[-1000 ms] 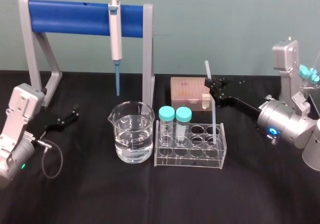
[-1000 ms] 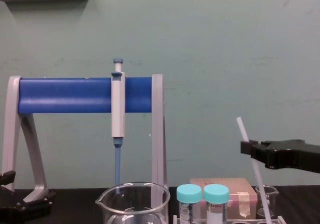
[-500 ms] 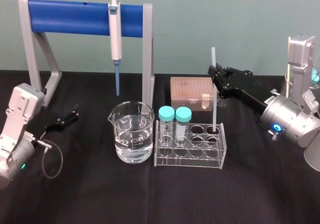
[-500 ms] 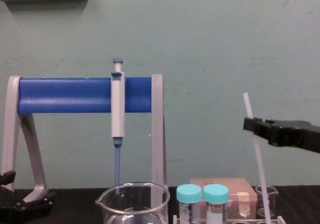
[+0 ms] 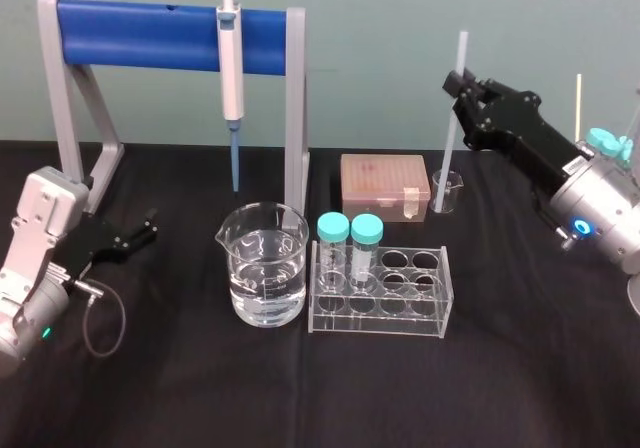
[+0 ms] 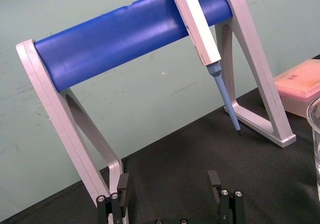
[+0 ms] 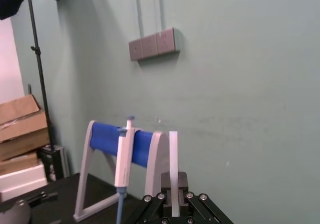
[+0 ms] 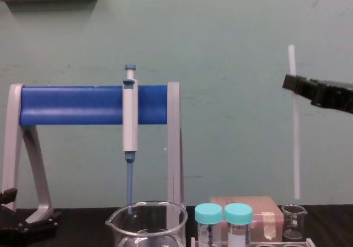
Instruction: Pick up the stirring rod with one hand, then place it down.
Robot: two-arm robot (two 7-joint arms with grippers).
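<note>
1. The left hand (image 5: pixel 140 234) sits low over the black bench (image 5: pixel 300 398), far to the left of the clear tube rack (image 5: pixel 380 318). Its fingers (image 6: pixel 122 186) are apart and hold nothing.
2. The blue-and-grey stand (image 5: pixel 150 33) is behind the rack and to its left. The pipette (image 5: pixel 231 63) hangs upright on the stand's bar.
3. The large beaker (image 5: pixel 265 273) with clear liquid stands just beside the rack's left end.
4. The rack holds two teal-capped tubes (image 5: pixel 350 233) in its left holes.
5. The pink tip box (image 5: pixel 385 183) is right behind the rack, and the small beaker (image 5: pixel 447 190) is just right of this box.
6. The stirring rod (image 5: pixel 449 138) is in the air above and behind the rack's right end, almost upright. In the chest view its lower end hangs just over the small beaker's rim, apart from it.
7. The right hand (image 5: pixel 462 86) is high up, to the right of the rack, and is clamped on the rod near its upper end.
</note>
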